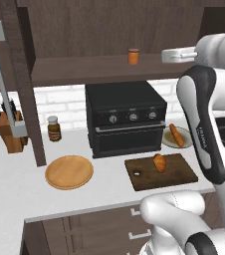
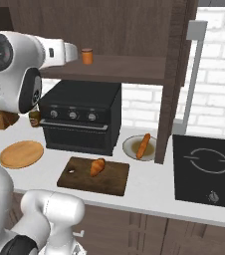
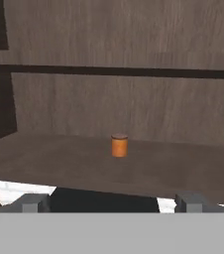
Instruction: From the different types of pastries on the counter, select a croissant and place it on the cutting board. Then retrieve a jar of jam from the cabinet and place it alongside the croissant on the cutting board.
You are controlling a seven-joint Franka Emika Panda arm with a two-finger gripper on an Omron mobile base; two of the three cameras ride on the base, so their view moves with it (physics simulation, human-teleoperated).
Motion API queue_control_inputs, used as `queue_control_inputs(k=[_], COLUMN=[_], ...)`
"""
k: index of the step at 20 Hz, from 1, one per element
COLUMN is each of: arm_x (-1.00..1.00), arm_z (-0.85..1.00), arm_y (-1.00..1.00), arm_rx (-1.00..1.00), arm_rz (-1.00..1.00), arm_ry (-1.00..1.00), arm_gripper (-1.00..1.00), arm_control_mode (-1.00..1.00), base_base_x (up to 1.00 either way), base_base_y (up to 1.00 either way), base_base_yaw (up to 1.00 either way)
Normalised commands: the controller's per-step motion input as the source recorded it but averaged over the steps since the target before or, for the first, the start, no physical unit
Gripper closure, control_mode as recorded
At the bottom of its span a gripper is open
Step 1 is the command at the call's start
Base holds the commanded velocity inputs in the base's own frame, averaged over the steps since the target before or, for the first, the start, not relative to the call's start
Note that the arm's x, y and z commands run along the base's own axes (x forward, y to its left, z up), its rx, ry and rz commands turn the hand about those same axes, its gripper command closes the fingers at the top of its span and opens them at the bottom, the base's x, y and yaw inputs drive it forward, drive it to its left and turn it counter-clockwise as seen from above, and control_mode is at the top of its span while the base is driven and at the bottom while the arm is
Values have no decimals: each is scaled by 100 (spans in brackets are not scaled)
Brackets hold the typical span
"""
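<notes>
In the left base view the croissant (image 1: 159, 163) lies on the cutting board (image 1: 179, 174), at the near right of the surface (image 1: 15, 189) in front of the black oven (image 1: 125, 118). The longer loaf (image 1: 175, 134) rests on a pale plate (image 1: 169, 141) right of the oven. The jar of jam (image 1: 133, 56) stands upright on the open shelf of the cabinet (image 1: 74, 67), above the oven.

In the right base view the jar (image 2: 87, 56) is on the shelf with the arm's end just to its left, apart from it. The croissant (image 2: 97, 167) sits mid-board (image 2: 114, 182).

In the hand view the hand (image 3: 113, 202) is spread fully wide and holds nothing; its fingertips (image 3: 30, 202) frame the shelf, with the jar (image 3: 119, 145) centred farther back.
</notes>
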Motion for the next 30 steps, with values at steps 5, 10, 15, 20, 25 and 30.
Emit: queue_control_inputs(k=[5,10,15,20,25,30], arm_x=[4,19,15,24,41,17], arm_z=[0,8,1,0,-14,-13], arm_y=[5,1,4,2,6,3], arm_rx=[-4,-3,-13,0,0,0], arm_rz=[1,-1,0,0,0,0], arm_ry=[-8,13,24,-1,-6,-5], arm_gripper=[-100,-100,-100,-100,-100,-100], arm_control_mode=[-100,-100,-100,-100,-100,-100], base_base_x=[0,0,0,0,0,0], base_base_y=[0,0,0,0,0,0], base_base_yaw=[0,0,0,0,0,0])
